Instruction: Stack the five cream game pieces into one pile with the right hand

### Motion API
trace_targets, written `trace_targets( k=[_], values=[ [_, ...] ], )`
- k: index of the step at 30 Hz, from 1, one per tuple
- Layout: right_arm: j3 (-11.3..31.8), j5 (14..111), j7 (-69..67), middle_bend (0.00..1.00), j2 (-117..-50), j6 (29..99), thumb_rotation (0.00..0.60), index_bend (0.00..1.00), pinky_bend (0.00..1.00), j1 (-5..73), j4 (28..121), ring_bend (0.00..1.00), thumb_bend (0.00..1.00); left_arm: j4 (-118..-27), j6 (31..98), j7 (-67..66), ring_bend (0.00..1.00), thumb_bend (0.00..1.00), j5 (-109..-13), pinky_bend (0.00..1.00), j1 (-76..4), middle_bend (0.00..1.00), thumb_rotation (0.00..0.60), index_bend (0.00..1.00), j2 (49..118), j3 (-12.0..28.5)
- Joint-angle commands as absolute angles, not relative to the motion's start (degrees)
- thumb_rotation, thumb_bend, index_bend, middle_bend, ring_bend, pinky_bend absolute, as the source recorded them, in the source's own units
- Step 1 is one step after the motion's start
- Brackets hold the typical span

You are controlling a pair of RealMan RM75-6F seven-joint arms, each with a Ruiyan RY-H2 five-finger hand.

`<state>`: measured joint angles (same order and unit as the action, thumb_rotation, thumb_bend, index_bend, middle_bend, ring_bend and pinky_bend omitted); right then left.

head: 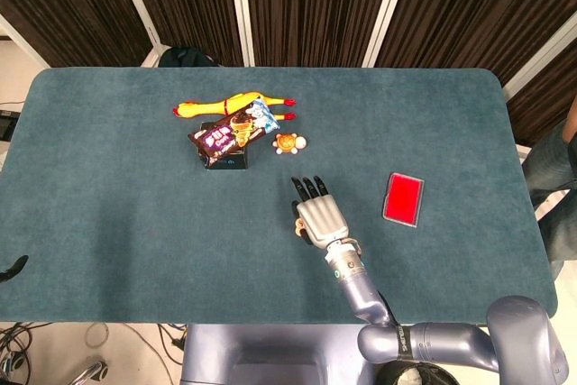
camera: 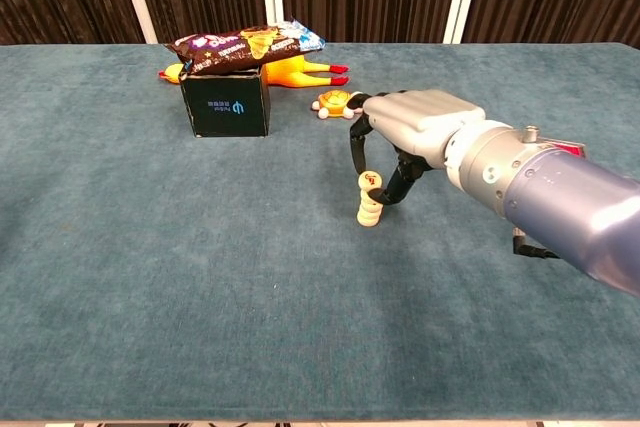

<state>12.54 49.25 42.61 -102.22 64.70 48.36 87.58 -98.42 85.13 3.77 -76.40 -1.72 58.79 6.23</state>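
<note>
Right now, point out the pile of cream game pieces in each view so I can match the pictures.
Head view: the pile of cream game pieces peeks out at the left edge of the right hand, just below picture center.
Chest view: the pile stands upright under the right hand's fingertips, slightly right of center.
Shared landmark: the orange toy turtle, farther back on the table than the pile in both.

Bright even overhead light, soft faint shadows, no glare, both views sharp, slight wide-angle edge distortion
</note>
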Motion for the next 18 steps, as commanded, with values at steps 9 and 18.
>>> trace_targets(
  k=[9, 18],
  values=[
    [12.50, 49.03, 42.62, 0.00, -102.15, 64.33, 0.600, 0.52, 0.00, 48.38, 87.34, 0.00, 0.38, -98.35, 85.18, 3.84, 0.00, 0.17, -76.52, 0.07, -1.72, 0.00, 0.600, 0.15, 58.79, 6.21],
    [12.47, 48.79, 42.58, 0.00, -102.57, 64.01, 0.600, 0.52, 0.00, 48.51, 86.76, 0.00, 0.38, -98.33, 85.19, 3.85, 0.00, 0.17, -76.51, 0.07, -1.73, 0.00, 0.600, 0.15, 58.75, 6.23]
  ],
)
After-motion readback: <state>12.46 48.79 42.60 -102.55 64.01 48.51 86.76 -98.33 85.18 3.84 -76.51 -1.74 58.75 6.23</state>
